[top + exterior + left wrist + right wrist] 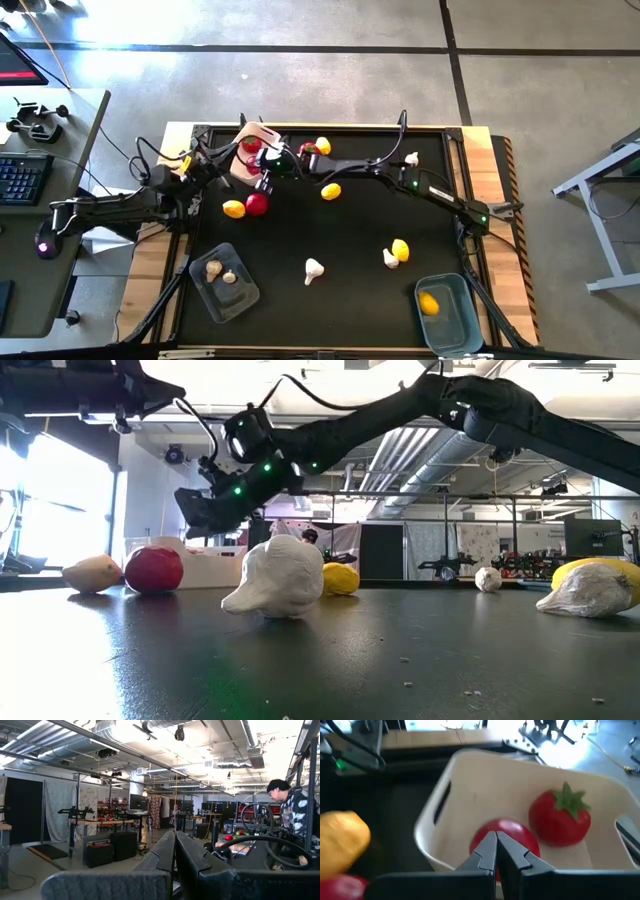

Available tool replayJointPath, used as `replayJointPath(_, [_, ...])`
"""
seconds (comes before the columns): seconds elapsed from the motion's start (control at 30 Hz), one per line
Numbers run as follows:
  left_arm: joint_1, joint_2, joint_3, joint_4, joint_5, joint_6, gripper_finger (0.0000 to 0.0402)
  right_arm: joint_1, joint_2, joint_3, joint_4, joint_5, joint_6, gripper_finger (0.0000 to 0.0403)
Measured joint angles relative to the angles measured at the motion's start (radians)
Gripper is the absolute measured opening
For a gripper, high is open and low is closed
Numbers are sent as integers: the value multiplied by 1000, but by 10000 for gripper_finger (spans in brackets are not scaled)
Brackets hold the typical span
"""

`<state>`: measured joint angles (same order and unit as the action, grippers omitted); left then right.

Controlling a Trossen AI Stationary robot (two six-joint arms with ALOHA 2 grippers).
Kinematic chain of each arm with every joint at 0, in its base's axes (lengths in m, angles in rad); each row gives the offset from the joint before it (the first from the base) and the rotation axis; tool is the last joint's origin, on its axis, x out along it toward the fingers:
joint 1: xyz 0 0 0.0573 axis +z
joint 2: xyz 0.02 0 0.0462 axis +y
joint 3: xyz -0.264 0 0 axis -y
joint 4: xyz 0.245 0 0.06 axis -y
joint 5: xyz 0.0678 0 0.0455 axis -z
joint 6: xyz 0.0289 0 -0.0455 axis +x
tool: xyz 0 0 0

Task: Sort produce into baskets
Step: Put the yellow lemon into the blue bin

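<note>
No lettering, label, brand or number can be read anywhere — not on the white basket [485, 785], the tomatoes in it, or the arms. The room behind the table (racks, curtains, benches) shows no legible sign either — only shapes.

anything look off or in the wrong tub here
Nothing looks mis-sorted: the white plastic tub holds only red tomatoes, the clear greyish tub only beige garlic bulbs, and the light blue tub one yellow lemon. The other pieces lie loose on the black mat, not yet sorted.
</note>
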<state>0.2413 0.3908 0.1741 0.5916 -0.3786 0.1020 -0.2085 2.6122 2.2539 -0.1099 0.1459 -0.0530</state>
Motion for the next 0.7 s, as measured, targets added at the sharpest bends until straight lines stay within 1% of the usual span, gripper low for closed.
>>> replayJointPath(0.17, [0,1,0,-7,0,-1,0,3,-3,0,-53,13,0,0])
replayJointPath(0.4, [1,1,0,-8,0,0,0,7,-41,0,-244,89,-28,0])
replayJointPath(0.63, [2,1,-1,-7,0,-3,0,7,-62,0,-433,89,-40,0])
replayJointPath(0.7, [2,1,-1,-10,1,-3,0,7,-63,-1,-459,88,-53,0])
